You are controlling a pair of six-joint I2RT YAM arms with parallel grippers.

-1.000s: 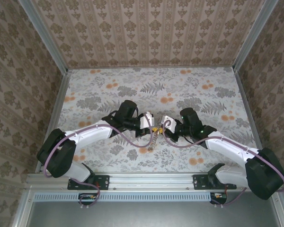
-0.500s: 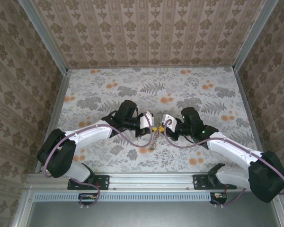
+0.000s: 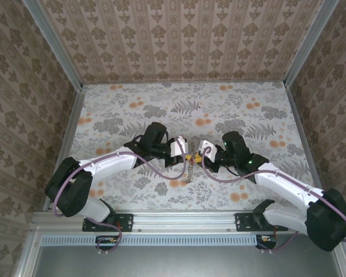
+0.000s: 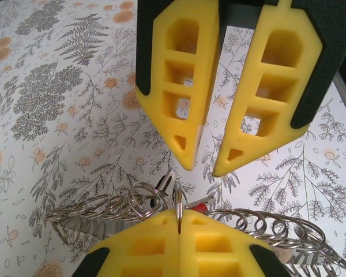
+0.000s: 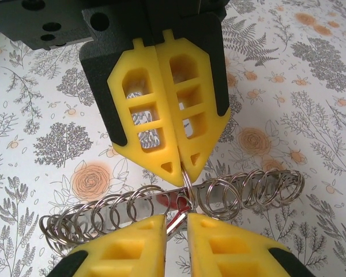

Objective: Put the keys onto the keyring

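- My left claw [image 4: 179, 216] is clamped shut on one loop of the keyring [image 5: 216, 199], which trails out to both sides.
- My right claw [image 5: 177, 222] faces it tip to tip, fingers slightly parted.
- The red key [image 4: 200, 206] sits between both claws' tips.

Floral tabletop [image 3: 161, 109] between damask-papered walls [image 3: 179, 40]

The left end effector [image 4: 179, 214] has its yellow fingers pressed together, pinching one upright ring of the keyring [image 4: 112, 208], a silvery chain of loops over the floral counter [image 4: 57, 115]. A red key head [image 4: 200, 206] peeks out just beside it. Above, the right end effector [image 4: 203, 167] points down, its fingers slightly parted.
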